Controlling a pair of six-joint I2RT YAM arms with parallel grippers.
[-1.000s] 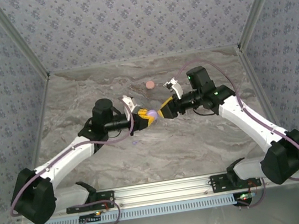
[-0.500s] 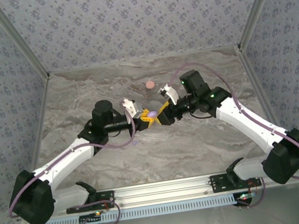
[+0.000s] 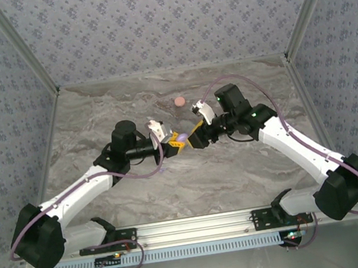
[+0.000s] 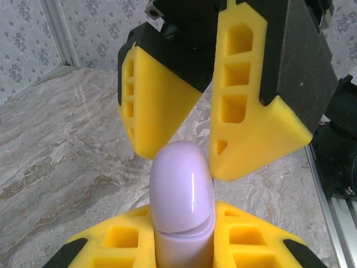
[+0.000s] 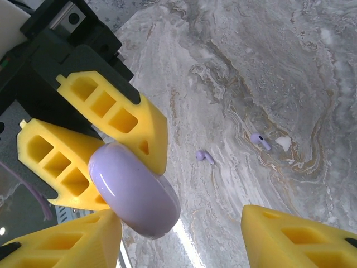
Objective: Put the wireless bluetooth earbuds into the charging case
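The marble tabletop [image 3: 97,119] is stretching beneath both arms. Above it the left gripper [image 3: 175,140] is clamping the lavender charging case [image 4: 181,190] on edge, while the right gripper [image 5: 189,234] is standing wide open, its fingers flanking the case's free end and holding nothing. The lid is looking closed; prising it may twist the smooth shell out of the clamp and drop it. Two lavender earbuds [image 5: 204,156] are lying loose on the stone.
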